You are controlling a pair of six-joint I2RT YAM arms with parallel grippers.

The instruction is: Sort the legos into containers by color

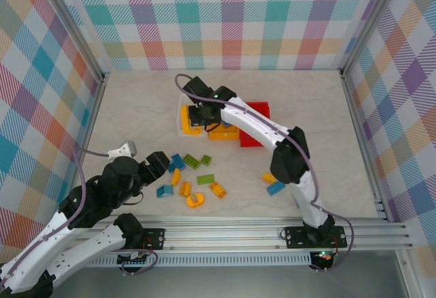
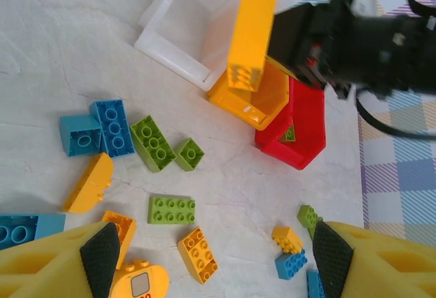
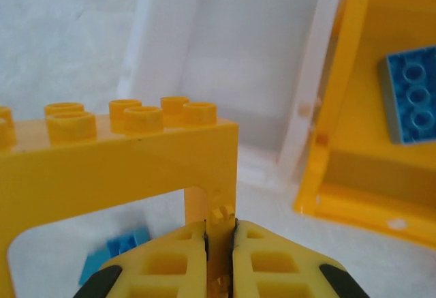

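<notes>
Shows the right gripper (image 3: 219, 233) clamped shut on one leg of the yellow frame piece (image 3: 122, 155), lifted at the white bin (image 3: 310, 100). Places the orange-yellow bin (image 3: 354, 141) at 3 o'clock of the white one, a blue plate (image 3: 412, 97) lying inside, and the red bin (image 2: 303, 127) touching its far side. Shows the left gripper (image 2: 216, 249) open and empty above the counter (image 2: 238, 168), with loose bricks (image 2: 172, 210) in green, blue and yellow scattered from 3 to 6 o'clock.
</notes>
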